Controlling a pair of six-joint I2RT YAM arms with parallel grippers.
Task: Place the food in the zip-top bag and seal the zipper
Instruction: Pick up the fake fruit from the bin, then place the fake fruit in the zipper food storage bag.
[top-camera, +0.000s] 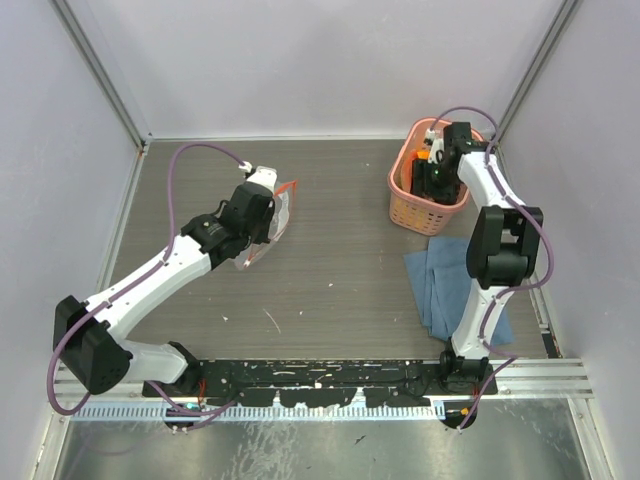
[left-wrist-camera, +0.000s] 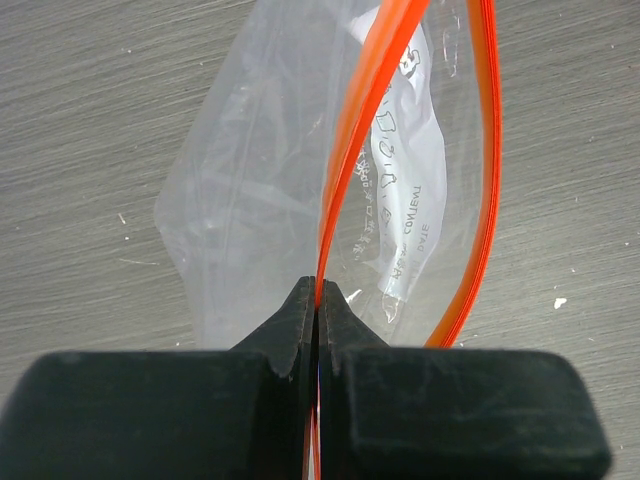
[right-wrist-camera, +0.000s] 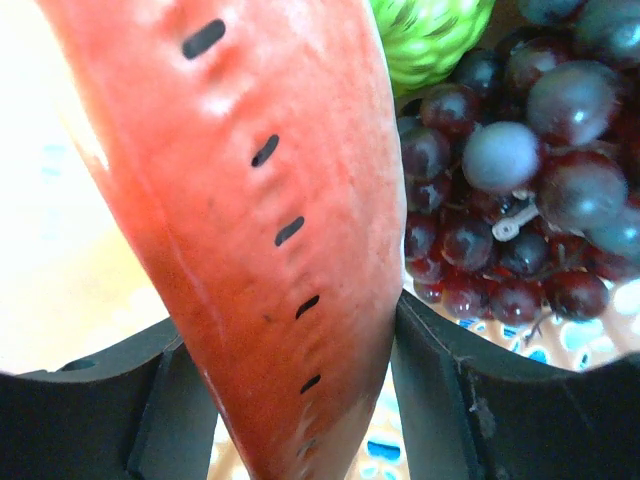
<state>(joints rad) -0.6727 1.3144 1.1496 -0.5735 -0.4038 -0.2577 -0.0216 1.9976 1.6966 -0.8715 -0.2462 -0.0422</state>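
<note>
Left claw clamped on the zipper, right claw gripping a red fruit slice in the basket (grapes alongside)

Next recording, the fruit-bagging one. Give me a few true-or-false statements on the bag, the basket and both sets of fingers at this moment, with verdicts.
1. The left fingers are shut on the zipper. True.
2. The zip-top bag is sealed. False: its two orange strips bow apart, so the mouth is open.
3. The right fingers hang empty in mid-air. False: they are down in the pink basket, closed against both sides of a red slice.
4. A grape bunch lies right beside that slice. True.
5. Fruit is already in the bag. False: no food shows inside it.
</note>
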